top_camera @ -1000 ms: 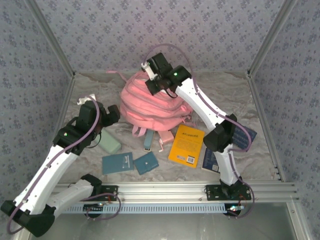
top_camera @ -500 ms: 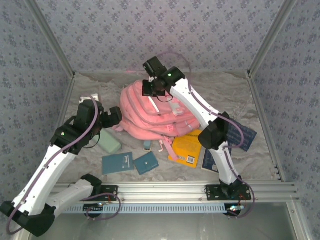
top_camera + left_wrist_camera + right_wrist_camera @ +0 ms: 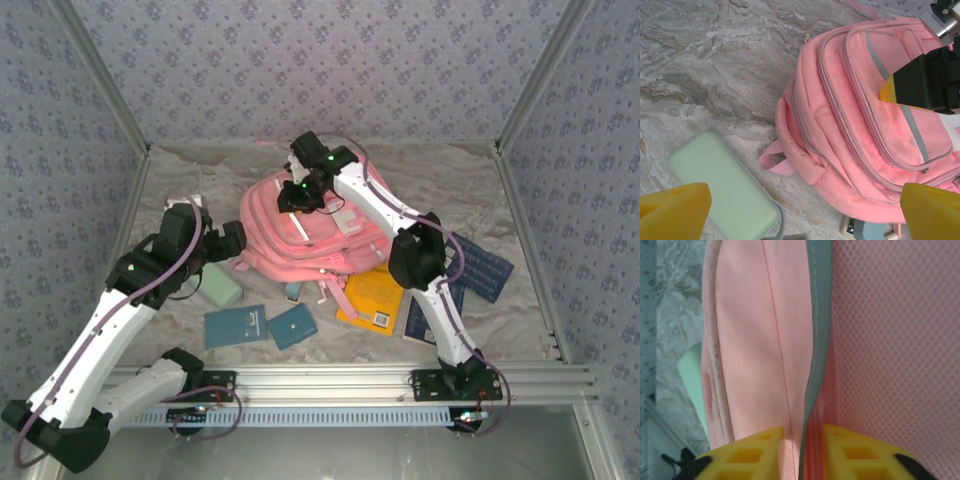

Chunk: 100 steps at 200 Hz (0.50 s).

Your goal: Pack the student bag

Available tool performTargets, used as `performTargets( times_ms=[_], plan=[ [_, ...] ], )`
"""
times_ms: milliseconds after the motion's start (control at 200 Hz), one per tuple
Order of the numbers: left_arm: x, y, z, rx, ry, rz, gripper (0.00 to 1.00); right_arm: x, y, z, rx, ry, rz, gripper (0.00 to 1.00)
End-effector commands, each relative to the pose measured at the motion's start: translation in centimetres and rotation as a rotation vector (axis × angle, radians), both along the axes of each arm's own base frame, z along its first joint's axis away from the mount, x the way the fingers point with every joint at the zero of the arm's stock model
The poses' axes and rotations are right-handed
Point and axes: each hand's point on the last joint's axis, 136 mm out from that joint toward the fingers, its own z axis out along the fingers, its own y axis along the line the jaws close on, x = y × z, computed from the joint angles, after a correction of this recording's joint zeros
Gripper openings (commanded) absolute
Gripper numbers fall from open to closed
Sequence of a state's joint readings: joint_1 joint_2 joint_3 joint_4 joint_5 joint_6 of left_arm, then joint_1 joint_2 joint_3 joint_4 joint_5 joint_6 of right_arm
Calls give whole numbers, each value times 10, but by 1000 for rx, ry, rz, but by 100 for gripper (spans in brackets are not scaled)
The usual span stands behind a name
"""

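Note:
The student bag (image 3: pixel 300 238), a soft pink backpack with a pale stripe, lies front-up mid-table. My right gripper (image 3: pixel 291 196) rests on its top left part. In the right wrist view its yellow fingers (image 3: pixel 755 452) stand slightly apart, open, with a fold of pink fabric and the grey stripe (image 3: pixel 816 355) rising loosely between them. My left gripper (image 3: pixel 232 240) hovers wide open at the bag's left side. In the left wrist view the left gripper (image 3: pixel 807 202) holds nothing, with the bag (image 3: pixel 840 145) and its pink loop (image 3: pixel 772 162) below.
A mint green case (image 3: pixel 218 284) (image 3: pixel 722 195) lies left of the bag. Two blue notebooks (image 3: pixel 235 326) (image 3: pixel 292 326) lie near the front. A yellow book (image 3: pixel 372 298) and dark blue books (image 3: pixel 480 268) lie to the right. A small teal item (image 3: pixel 293 291) peeks from under the bag.
The right gripper came down and toward me with the bag's top, the bag spread out over the yellow book, and its jaws have parted. The left arm barely moved.

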<state>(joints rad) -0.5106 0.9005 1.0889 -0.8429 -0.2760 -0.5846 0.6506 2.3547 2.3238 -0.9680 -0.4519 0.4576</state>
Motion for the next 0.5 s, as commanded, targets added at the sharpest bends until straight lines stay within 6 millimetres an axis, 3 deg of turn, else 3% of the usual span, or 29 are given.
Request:
performTargets(
  times_ms=[0, 225, 495],
  plan=[
    [2, 0, -1, 2, -1, 0, 97, -12, 10, 16, 130, 54, 63, 34],
    [1, 0, 0, 1, -4, -4, 97, -24, 9, 24, 248, 102, 89, 32],
    [1, -1, -5, 0, 9, -8, 97, -42, 6, 15, 212, 127, 151, 25]
  ],
)
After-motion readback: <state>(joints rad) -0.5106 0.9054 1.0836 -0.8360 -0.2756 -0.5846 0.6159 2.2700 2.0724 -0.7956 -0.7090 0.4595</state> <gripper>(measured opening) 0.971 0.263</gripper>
